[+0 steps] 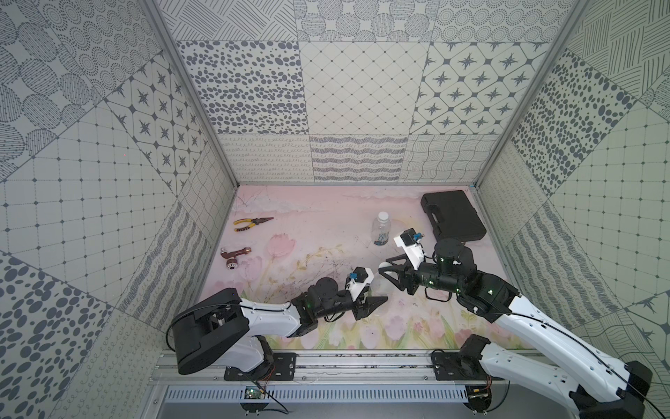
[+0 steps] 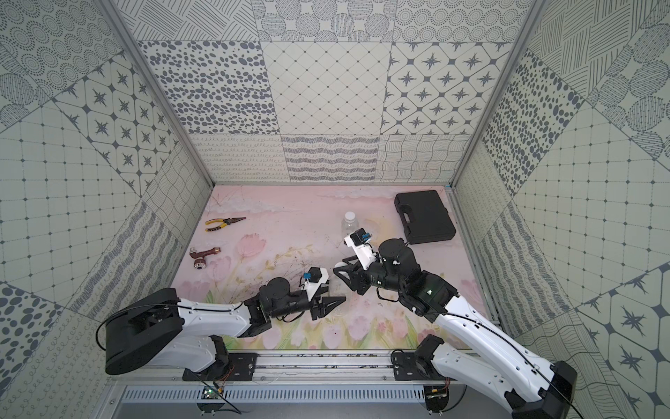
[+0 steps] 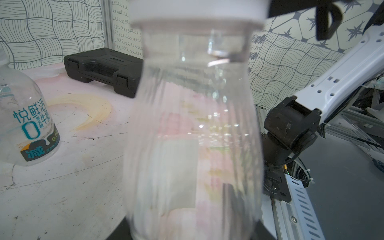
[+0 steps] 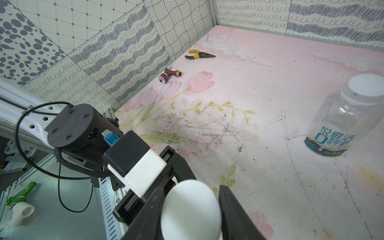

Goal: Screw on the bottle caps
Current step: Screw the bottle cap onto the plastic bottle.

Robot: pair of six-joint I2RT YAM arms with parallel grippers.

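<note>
Two clear bottles (image 1: 381, 232) (image 3: 193, 124), two caps (image 4: 365, 85) (image 4: 191, 209) (both white), one pliers (image 1: 252, 223), one black case (image 1: 453, 214), one brown tap (image 1: 234, 255).

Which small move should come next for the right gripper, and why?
Probably turn the right gripper to tighten: it is shut on the white cap, which sits on the tall clear bottle that the left gripper holds.
</note>
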